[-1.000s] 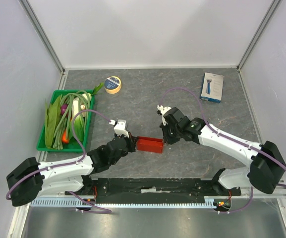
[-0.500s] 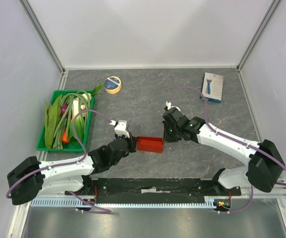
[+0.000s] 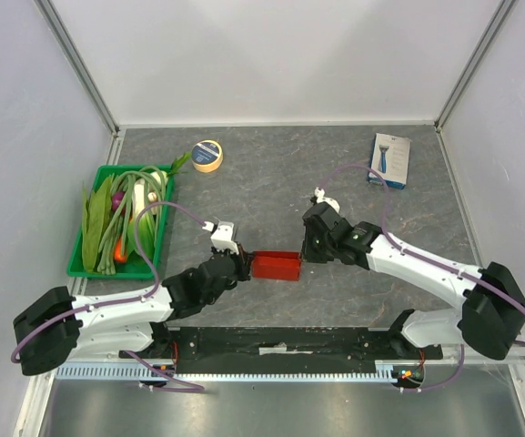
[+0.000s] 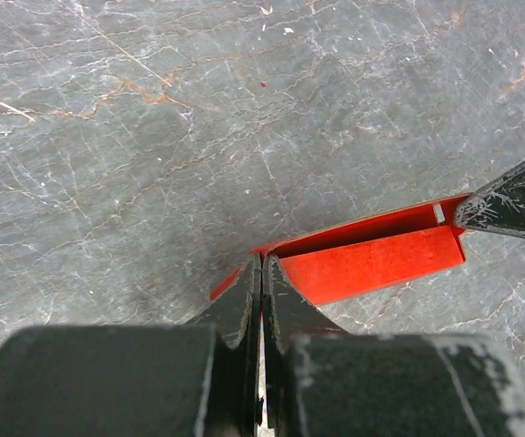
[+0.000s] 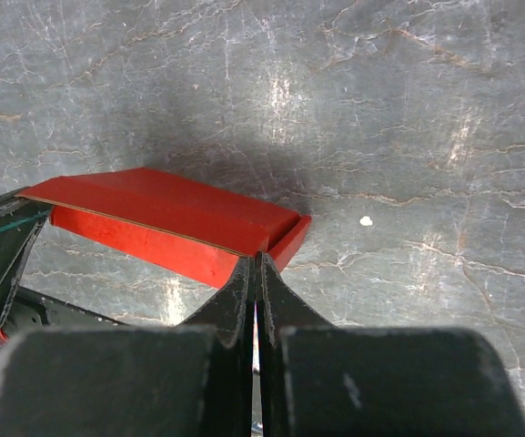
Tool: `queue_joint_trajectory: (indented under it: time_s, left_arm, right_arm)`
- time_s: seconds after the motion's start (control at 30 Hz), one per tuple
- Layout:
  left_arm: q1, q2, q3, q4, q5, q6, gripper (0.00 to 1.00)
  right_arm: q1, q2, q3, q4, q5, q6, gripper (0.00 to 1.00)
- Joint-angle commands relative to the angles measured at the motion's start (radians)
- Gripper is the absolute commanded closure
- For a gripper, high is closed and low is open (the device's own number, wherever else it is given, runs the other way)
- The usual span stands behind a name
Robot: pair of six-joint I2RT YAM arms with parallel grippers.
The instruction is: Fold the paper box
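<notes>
Now both arms reach low across the grey table [image 3: 271, 182] and meet in the middle, near the front edge. The left arm lies almost flat, stretched out to the right, and the left gripper [image 3: 247, 264] touches the left end of the paper box [image 3: 276, 266]. The right arm comes in from the other side with its elbow bent, and the right gripper [image 3: 302, 259] points down at the right end of the box. The red box is held just above the table between the two grippers, long side running left to right, with its open side up. From above, the gripper tips are too small to see well. The left wrist view shows more: the two black fingers [image 4: 244, 300] are pressed tight together, pinching the thin red end wall of the box, and a small red flap sticks out just beside them. That view also looks inside the box and shows one dark tip of the other gripper at the far end. The right wrist view shows its own fingers [image 5: 276, 300] squeezed together on the other end wall, with a short red flap next to them, and the smooth red outside of the box tilted a little. Only the top view shows the other things: a green tray [image 3: 78, 264] of vegetables [image 3: 121, 214] on the left, a tape roll [image 3: 207, 156] behind it, and a white and blue box [image 3: 389, 160] far back on the right, all well apart from the red box.
</notes>
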Motion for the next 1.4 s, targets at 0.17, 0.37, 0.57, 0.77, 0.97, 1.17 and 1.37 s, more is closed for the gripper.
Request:
queue_joint_trajectory:
  time_s: [0.17,0.37,0.57,0.77,0.97,1.17,1.37]
  left_arm:
    - [-0.058,0.043,-0.065,-0.141,-0.006,-0.099,0.98]
    - [-0.130,0.026,-0.121,-0.080,-0.133,-0.145,0.98]
    - [-0.151,0.029,-0.105,-0.090,-0.147,-0.144,0.98]
    - [-0.151,0.036,-0.084,-0.110,-0.127,-0.161,0.98]
    - [-0.147,-0.066,0.037,-0.329,-0.117,-0.156,0.54]
    - [-0.059,-0.229,0.131,-0.559,0.018,-0.196,0.06]
    - [-0.032,-0.411,0.110,-0.352,0.450,0.024,0.31]
  right_arm:
    - [0.113,-0.184,-0.277,0.233,0.196,-0.036,1.00]
    - [0.268,-0.225,-0.415,0.411,0.377,-0.052,1.00]
    - [0.289,-0.227,-0.420,0.447,0.429,-0.038,1.00]
    - [0.289,-0.198,-0.401,0.453,0.406,-0.024,1.00]
    - [0.283,-0.212,-0.395,0.450,0.409,-0.047,1.00]
    - [0.239,-0.196,-0.401,0.453,0.380,-0.091,1.00]
    - [0.208,-0.219,-0.420,0.461,0.373,-0.082,1.00]
